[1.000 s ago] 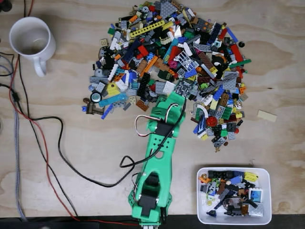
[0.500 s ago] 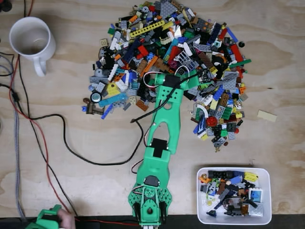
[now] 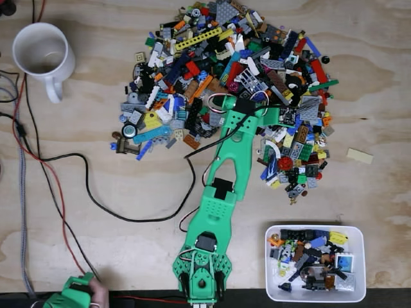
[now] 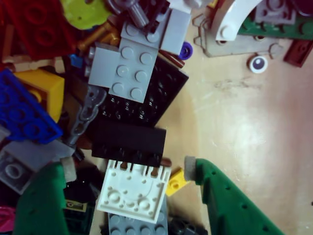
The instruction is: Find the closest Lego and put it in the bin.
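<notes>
The Lego pile (image 3: 225, 77) spreads across the upper middle of the table in the fixed view. My green arm reaches up from the bottom edge, and my gripper (image 3: 249, 112) is down in the pile's lower middle. In the wrist view my gripper (image 4: 122, 169) is open, with one green finger at the lower left and the other finger (image 4: 225, 200) at the lower right. A white Lego plate (image 4: 134, 188) lies between them, below a black brick (image 4: 129, 142), with a small yellow piece (image 4: 176, 180) beside it. The white bin (image 3: 363, 263) sits at the lower right, holding several Lego pieces.
A white mug (image 3: 42, 54) stands at the top left. Black and red cables (image 3: 83, 192) run across the left half of the table. A tan plate (image 3: 359, 156) lies alone at the right. A hand on a green device (image 3: 80, 295) shows at the bottom left.
The arm stretched out from the pile's lower edge into the pile, then swung a little to the right. A hand with a green device has come into view at the bottom left.
</notes>
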You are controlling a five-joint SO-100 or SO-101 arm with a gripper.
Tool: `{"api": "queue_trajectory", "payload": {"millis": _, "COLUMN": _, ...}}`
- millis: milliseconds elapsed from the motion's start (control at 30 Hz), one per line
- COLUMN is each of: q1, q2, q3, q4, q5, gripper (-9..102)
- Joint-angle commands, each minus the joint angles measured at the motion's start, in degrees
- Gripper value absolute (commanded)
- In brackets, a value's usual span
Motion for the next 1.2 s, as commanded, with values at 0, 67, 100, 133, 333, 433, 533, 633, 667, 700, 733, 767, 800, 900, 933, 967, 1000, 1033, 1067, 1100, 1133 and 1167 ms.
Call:
{"api": "queue_trajectory", "payload": {"millis": 0, "q1": 0.0, "q2": 1.23, "q3": -0.26, "q4": -1.93, "q5": 1.32, "gripper": 31}}
{"api": "queue_trajectory", "payload": {"millis": 67, "q1": -0.09, "q2": 1.05, "q3": 0.97, "q4": -2.29, "q5": 2.2, "gripper": 31}}
{"api": "queue_trajectory", "payload": {"millis": 100, "q1": -0.18, "q2": 1.14, "q3": 2.11, "q4": -3.08, "q5": 2.37, "gripper": 31}}
{"api": "queue_trajectory", "payload": {"millis": 133, "q1": -0.18, "q2": 1.05, "q3": 2.9, "q4": -3.87, "q5": 2.46, "gripper": 31}}
{"api": "queue_trajectory", "payload": {"millis": 333, "q1": -0.35, "q2": 0.0, "q3": 3.96, "q4": -5.89, "q5": 1.85, "gripper": 23}}
{"api": "queue_trajectory", "payload": {"millis": 433, "q1": -0.35, "q2": -0.26, "q3": 4.04, "q4": -6.5, "q5": 1.58, "gripper": 17}}
{"api": "queue_trajectory", "payload": {"millis": 533, "q1": -0.09, "q2": -0.35, "q3": 3.96, "q4": -7.38, "q5": 1.23, "gripper": 14}}
{"api": "queue_trajectory", "payload": {"millis": 633, "q1": -0.09, "q2": 0.26, "q3": 2.81, "q4": -7.12, "q5": -0.26, "gripper": 11}}
{"api": "queue_trajectory", "payload": {"millis": 667, "q1": -0.09, "q2": 0.35, "q3": 1.76, "q4": -6.42, "q5": -0.97, "gripper": 11}}
{"api": "queue_trajectory", "payload": {"millis": 700, "q1": -0.18, "q2": 0.44, "q3": 0.53, "q4": -5.71, "q5": -1.76, "gripper": 10}}
{"api": "queue_trajectory", "payload": {"millis": 733, "q1": -0.26, "q2": 0.62, "q3": -0.88, "q4": -4.57, "q5": -2.81, "gripper": 10}}
{"api": "queue_trajectory", "payload": {"millis": 767, "q1": -0.35, "q2": 0.79, "q3": -2.46, "q4": -3.08, "q5": -3.78, "gripper": 10}}
{"api": "queue_trajectory", "payload": {"millis": 800, "q1": -0.44, "q2": 1.14, "q3": -4.13, "q4": -1.49, "q5": -4.92, "gripper": 10}}
{"api": "queue_trajectory", "payload": {"millis": 900, "q1": 0.09, "q2": 4.66, "q3": -7.82, "q4": 3.69, "q5": -9.32, "gripper": 9}}
{"api": "queue_trajectory", "payload": {"millis": 933, "q1": 0.79, "q2": 6.94, "q3": -8.26, "q4": 5.1, "q5": -10.99, "gripper": 9}}
{"api": "queue_trajectory", "payload": {"millis": 967, "q1": 1.76, "q2": 9.49, "q3": -8.26, "q4": 6.42, "q5": -12.92, "gripper": 9}}
{"api": "queue_trajectory", "payload": {"millis": 1000, "q1": 2.9, "q2": 12.13, "q3": -8.09, "q4": 8.09, "q5": -15.03, "gripper": 9}}
{"api": "queue_trajectory", "payload": {"millis": 1033, "q1": 4.22, "q2": 15.21, "q3": -7.12, "q4": 9.76, "q5": -17.14, "gripper": 10}}
{"api": "queue_trajectory", "payload": {"millis": 1067, "q1": 6.06, "q2": 18.63, "q3": -4.83, "q4": 10.72, "q5": -19.42, "gripper": 10}}
{"api": "queue_trajectory", "payload": {"millis": 1100, "q1": 8.61, "q2": 22.15, "q3": -2.11, "q4": 11.25, "q5": -21.97, "gripper": 10}}
{"api": "queue_trajectory", "payload": {"millis": 1133, "q1": 11.78, "q2": 25.22, "q3": 0.09, "q4": 11.69, "q5": -24.35, "gripper": 11}}
{"api": "queue_trajectory", "payload": {"millis": 1167, "q1": 15.03, "q2": 27.69, "q3": 1.76, "q4": 12.04, "q5": -27.25, "gripper": 11}}
